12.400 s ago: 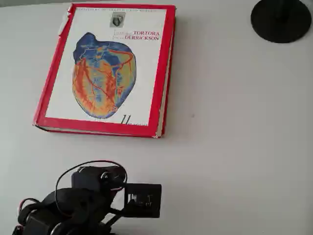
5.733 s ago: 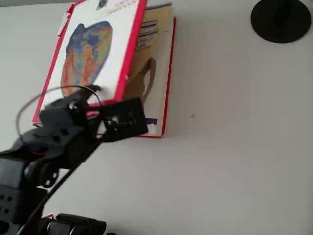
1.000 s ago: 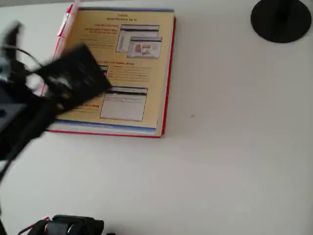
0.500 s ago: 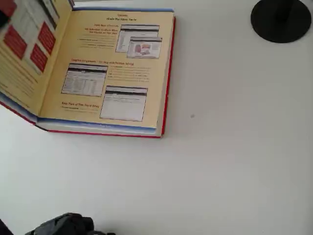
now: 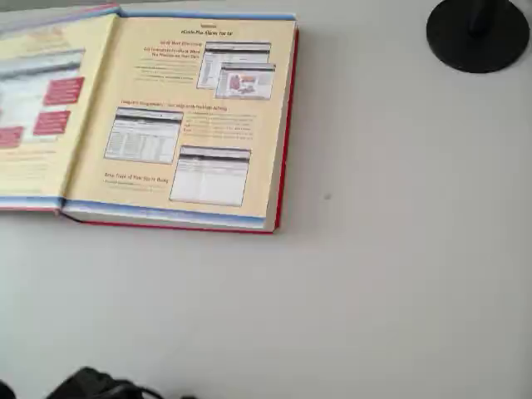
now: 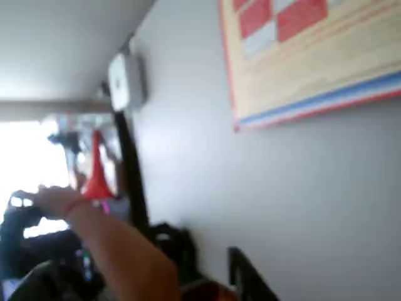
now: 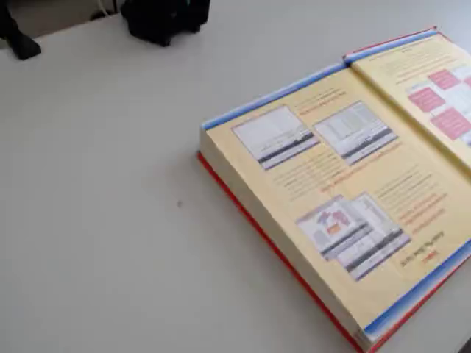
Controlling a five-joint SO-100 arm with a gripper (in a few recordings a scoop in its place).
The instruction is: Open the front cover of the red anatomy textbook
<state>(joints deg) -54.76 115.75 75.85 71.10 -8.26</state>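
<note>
- Your book (image 5: 195, 116) lies open on the counter (image 5: 374, 274), toward the upper left of the overhead view, with its red edge along the right and near sides.
- The front cover (image 5: 37, 108) is swung all the way over to the left and lies flat, or very nearly so, with its yellowish printed inner side and red boxes facing up. In the fixed view you see the same cover (image 7: 434, 81) at the right, level with the first page.
- The first page (image 7: 331, 191) shows small screenshots under red headings; it rests on the thick block of pages and nothing sits on it.
- In the wrist view a corner of the cover (image 6: 301, 69) with its blue and red edge sits at the upper right, apart from anything dark at the bottom of that picture.
- You cannot tell how the hand stands: the wrist view is blurred and does not show its fingers clearly. Nothing is touching the book.
- A black round base (image 5: 478, 33) stands at the far right corner, well apart from the book.
- As a judgement, the opening step looks done: the cover is off the pages and resting by itself.
- What is left for you is to bring the arm to rest clear of the book, keeping it from brushing the cover.
</note>
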